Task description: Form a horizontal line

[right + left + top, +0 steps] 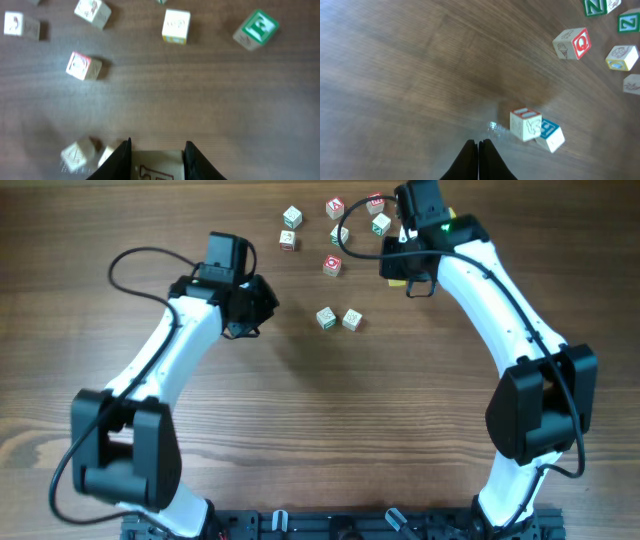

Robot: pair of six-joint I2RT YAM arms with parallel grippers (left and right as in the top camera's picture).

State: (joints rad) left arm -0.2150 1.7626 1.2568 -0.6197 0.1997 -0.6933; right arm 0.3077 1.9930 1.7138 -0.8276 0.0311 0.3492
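The brown wood-grain tabletop (320, 440) fills my overhead view, and the white-and-black left arm (170, 360) and right arm (500, 320) curve in from the near edge. The left claw (252, 308) hangs just left of the work area. In its wrist view the fingers (472, 160) are pressed together with nothing between them. The right claw (408, 275) sits at the edge of the loose pile, and its wrist view shows it clamped on a pale letter cube (156, 169), one finger on each of two opposite faces. The horizontal line (330, 318) is only begun: two tiny whitish letter cubes lie side by side near the middle of the tabletop, below the pile and between the two claws. They look as if they touch in the left wrist view, though overhead I can't rule out a sliver of gap. The other scattered cubes, among them a red Q cube (572, 44) and a green-faced cube (256, 29), lie well apart toward the far edge. I judge these cubes to be light, stiff and smooth-sided. They should be easy to lift, but a glancing touch could make them skate or spin. I'd grip squarely across two flat faces, centred and low on the cube. I'd lower the held one beside the pair's right end without bumping it, because I expect a nudge would knock the row crooked.
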